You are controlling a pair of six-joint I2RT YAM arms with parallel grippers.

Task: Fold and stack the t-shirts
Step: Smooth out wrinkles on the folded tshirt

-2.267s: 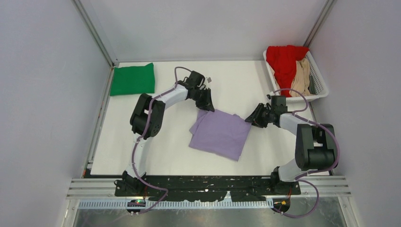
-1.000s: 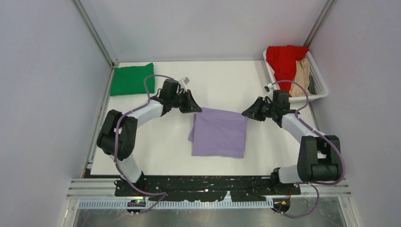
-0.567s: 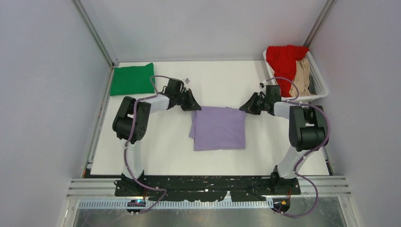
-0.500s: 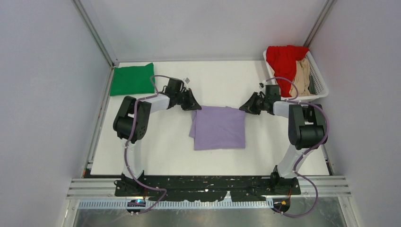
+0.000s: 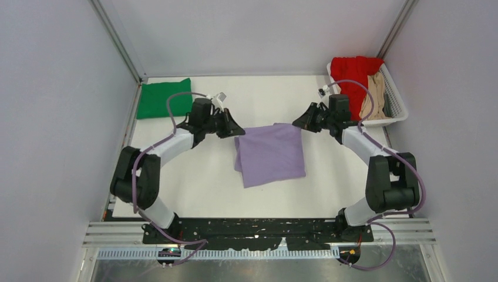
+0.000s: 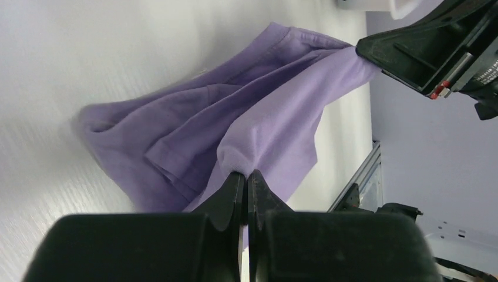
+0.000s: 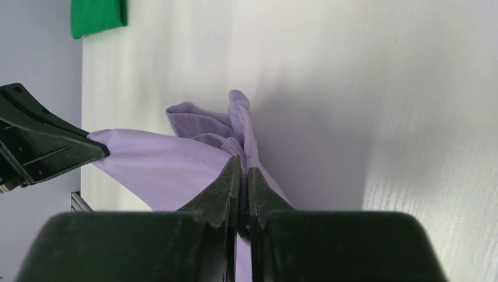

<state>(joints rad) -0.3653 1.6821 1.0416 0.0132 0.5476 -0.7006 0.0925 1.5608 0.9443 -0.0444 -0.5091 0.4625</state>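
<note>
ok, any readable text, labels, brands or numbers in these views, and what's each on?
None readable.
Tiny white print on the right hand, left wrist view: too small and blurred to read.
No print visible on the lavender t-shirt, green t-shirt or basket.

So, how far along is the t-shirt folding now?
Done: the green t-shirt lies folded, far left. In hand: left gripper and right gripper pinch the lavender t-shirt by its far corners. Left: stacking it; the red t-shirt and tan t-shirt sit in the basket.
</note>
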